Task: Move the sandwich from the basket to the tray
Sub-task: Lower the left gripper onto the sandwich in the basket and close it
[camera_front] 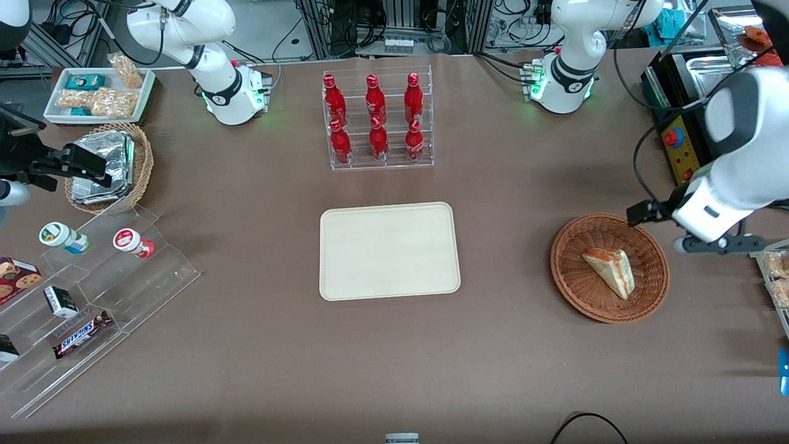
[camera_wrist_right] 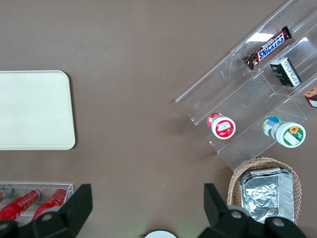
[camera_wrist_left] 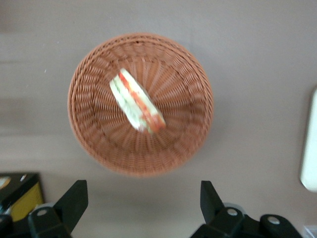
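At right of centre in the front view we log the basket [camera_front: 609, 267], with the sandwich [camera_front: 609, 272] lying inside it, untouched. At frame centre we record the tray [camera_front: 389, 250], bare, set well apart from the basket toward the parked arm's end. Above the basket we note the gripper [camera_wrist_left: 141, 201], fingers [camera_wrist_left: 74, 201] spread wide and holding nothing.

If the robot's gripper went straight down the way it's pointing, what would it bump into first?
Probably the basket's floor or the sandwich just beside it. The gripper hangs open above the basket's inside, pointing down, with the sandwich a little ahead of its line. Height is hard to judge.
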